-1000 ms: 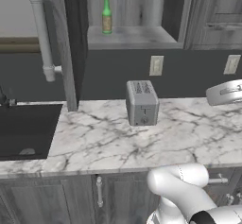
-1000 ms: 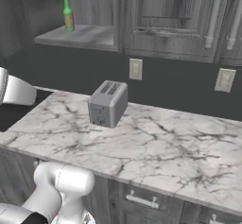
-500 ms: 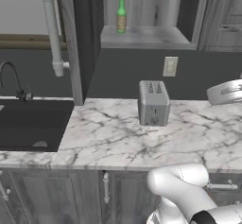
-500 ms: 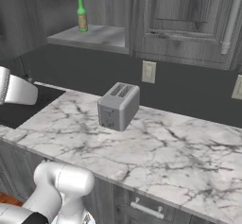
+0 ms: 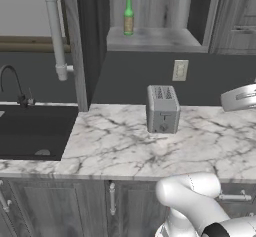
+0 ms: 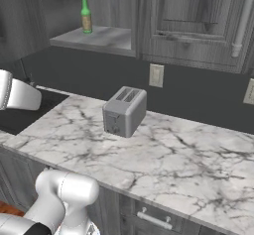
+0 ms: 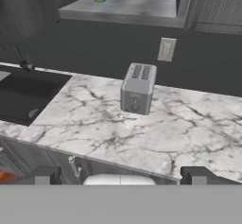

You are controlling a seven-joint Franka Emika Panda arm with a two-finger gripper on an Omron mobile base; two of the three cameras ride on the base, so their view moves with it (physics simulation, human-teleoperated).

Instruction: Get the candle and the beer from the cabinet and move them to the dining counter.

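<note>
Beer [image 5: 128, 15] upright on open cabinet [image 5: 155, 38] shelf; tool [image 7: 120, 176] open, empty

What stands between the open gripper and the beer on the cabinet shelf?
The toaster on the marble worktop stands ahead of the gripper, but low; the beer stands higher, on the shelf of the cabinet, whose door is swung open. Nothing visible blocks the bottle itself.

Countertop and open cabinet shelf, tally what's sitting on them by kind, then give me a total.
Green beer bottles on the cabinet shelf: 1
Silver toasters on the marble worktop: 1
Candles: 0 visible
Total: 2
</note>
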